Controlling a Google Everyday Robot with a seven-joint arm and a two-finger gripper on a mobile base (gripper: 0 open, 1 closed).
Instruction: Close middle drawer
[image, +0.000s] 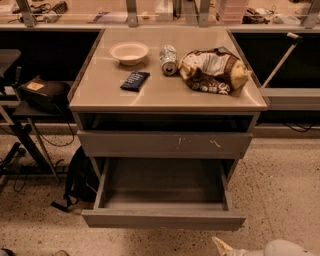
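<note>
Camera view, low edge: where is the gripper?

The gripper (223, 246) pokes in at the bottom, right of centre, a pale tip pointing up and left from the rounded white arm (285, 248). Whether it is wide or narrow, I cannot tell. It holds nothing that shows.

And the middle drawer?

The middle drawer (164, 219) is pulled well out, its plain front just above the gripper and stretching away to the gripper's left, not touching it.

Further off?

Above that sits the scratched drawer front (165, 144). Higher still, on the cabinet top (100, 95), a chip bag (214, 70) lies straight above the gripper; left of it a can (168, 59) on its side, then a bowl (129, 52), with a dark packet (135, 80) nearer. Far to the gripper's left, a black bag (80, 177) slumps on the floor (280, 190) beside the cabinet.
</note>
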